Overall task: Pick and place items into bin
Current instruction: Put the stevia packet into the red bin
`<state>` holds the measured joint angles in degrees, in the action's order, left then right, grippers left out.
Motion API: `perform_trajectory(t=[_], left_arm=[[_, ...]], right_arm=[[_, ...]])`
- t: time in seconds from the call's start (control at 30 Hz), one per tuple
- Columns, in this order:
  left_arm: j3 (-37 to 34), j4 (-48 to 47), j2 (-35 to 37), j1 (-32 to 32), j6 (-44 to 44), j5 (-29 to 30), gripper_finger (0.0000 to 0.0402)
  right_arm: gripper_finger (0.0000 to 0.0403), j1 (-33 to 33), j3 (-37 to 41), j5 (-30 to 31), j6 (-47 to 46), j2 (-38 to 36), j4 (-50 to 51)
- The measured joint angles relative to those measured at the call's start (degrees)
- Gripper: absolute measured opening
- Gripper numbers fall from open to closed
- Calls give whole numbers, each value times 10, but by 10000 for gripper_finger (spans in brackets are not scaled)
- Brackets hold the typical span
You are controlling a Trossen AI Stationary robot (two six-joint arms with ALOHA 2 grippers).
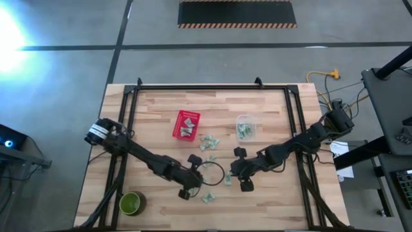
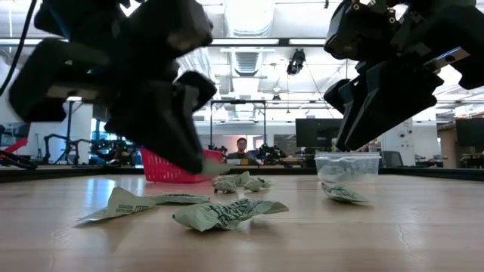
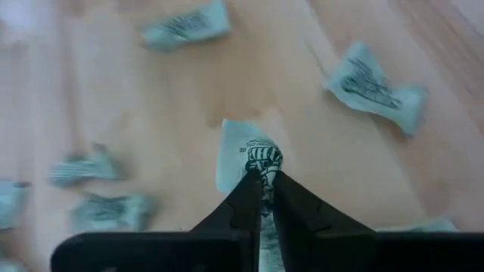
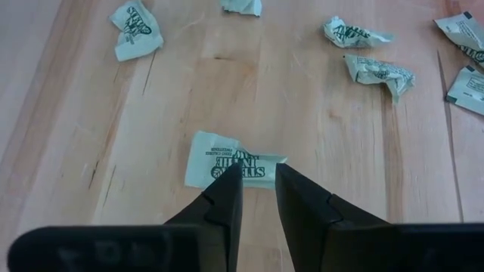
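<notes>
Small pale green-and-white packets lie scattered on the wooden table [image 1: 270,193], a cluster [image 1: 209,143] near the middle and more [image 2: 227,214] near the front edge. The red basket [image 1: 186,124] and a clear tub [image 1: 244,127] each hold a few. My left gripper [image 3: 263,175] is shut on one packet [image 3: 238,151], left of the table's middle [image 1: 195,177]. My right gripper [image 4: 257,175] is open by a narrow gap. It hangs above a flat packet [image 4: 219,162], and in the low view it stands off the table [image 2: 344,140]. My left gripper pinches one crumpled end of the packet [image 3: 262,157] between its two fingertips, coming from above and slanting down. The rest of the packet sticks out past the fingers, and it looks lifted clear of the table.
A round green bowl [image 1: 132,203] stands near the table's near left corner. A dark loop of cable on my left arm hangs between the two grippers. A black frame [image 1: 212,87] runs along the table's far and side edges. A person [image 2: 242,147] sits in the room beyond.
</notes>
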<state>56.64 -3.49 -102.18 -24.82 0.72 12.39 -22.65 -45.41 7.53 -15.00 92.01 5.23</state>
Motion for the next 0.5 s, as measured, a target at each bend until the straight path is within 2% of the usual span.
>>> perform_trajectory(t=[0.2,0.5], left_arm=[[-1,-9,42,1,31,70,3],[-26,-126,141,36,42,235,3]], right_arm=[[79,0,1,0,0,0,0],[68,0,1,0,0,0,-1]])
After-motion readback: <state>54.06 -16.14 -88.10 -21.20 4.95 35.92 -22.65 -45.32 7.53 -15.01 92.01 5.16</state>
